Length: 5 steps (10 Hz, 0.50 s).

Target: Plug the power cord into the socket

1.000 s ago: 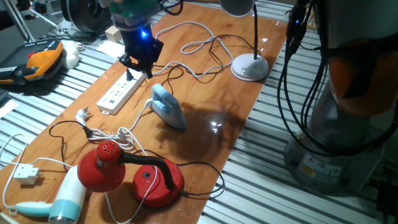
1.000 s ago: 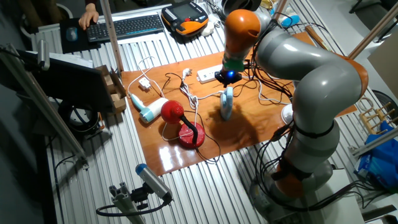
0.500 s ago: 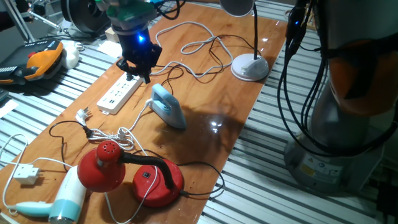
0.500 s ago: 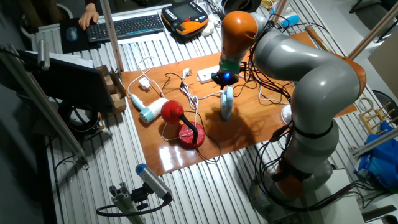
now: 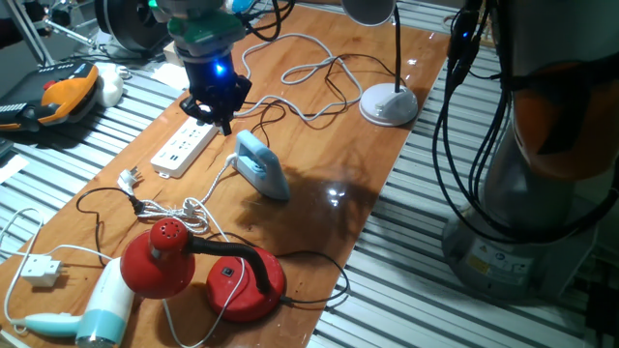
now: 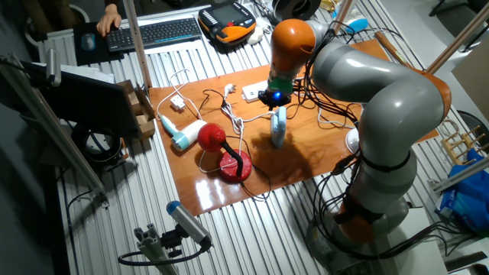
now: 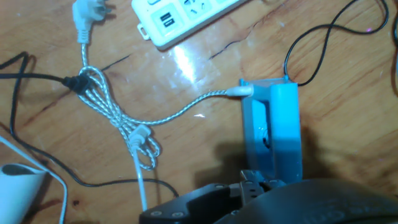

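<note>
The socket is a long white power strip (image 5: 184, 147) on the wooden table; it also shows in the other fixed view (image 6: 256, 92) and at the top of the hand view (image 7: 186, 15). My gripper (image 5: 215, 114) hangs high above the table and shows in the other fixed view (image 6: 273, 98). The power cord, a thin white cable (image 5: 305, 70), loops behind the gripper and runs toward it. Its plug is hidden. The jaws are shut. The hand view shows the dark hand body at the bottom.
A bundled braided cord (image 7: 118, 124) with a grey-white plug (image 7: 90, 11) lies left of the iron (image 7: 277, 134). A white lamp base (image 5: 389, 104) stands at the back. A red lamp (image 5: 160, 256), a hair dryer (image 5: 97, 309) and a small white plug block (image 5: 41, 269) lie in front.
My gripper has shifted a little to the front. Nothing on the table has moved.
</note>
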Motion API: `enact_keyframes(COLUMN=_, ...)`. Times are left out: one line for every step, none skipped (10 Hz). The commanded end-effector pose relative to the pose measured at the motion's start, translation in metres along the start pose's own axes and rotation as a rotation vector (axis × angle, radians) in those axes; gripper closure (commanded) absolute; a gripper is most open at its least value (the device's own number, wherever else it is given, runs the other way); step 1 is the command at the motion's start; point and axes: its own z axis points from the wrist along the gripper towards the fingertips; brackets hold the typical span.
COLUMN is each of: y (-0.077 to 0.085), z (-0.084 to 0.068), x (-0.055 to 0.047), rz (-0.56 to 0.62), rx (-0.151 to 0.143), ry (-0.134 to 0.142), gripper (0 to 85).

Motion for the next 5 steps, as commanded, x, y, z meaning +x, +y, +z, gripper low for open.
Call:
enact_keyframes(y=-0.0001, z=-0.0001, x=0.0001, rz=0.007, rx=-0.004, ry=0.002, gripper=85.0)
enact_keyframes(y=-0.0001, z=-0.0001, x=0.0001, rz=0.020, rx=-0.007, ry=0.007, gripper=85.0)
enact_keyframes(y=-0.0001, z=-0.0001, x=0.0001, rz=0.027, rx=-0.007, ry=0.014, gripper=85.0)
enact_keyframes(y=-0.0001, z=-0.0001, x=0.0001, rz=0.030, rx=-0.001, ry=0.014, gripper=85.0)
enact_keyframes(y=-0.0001, z=-0.0001, x=0.0001, rz=0.060, rx=-0.039, ry=0.028, gripper=85.0)
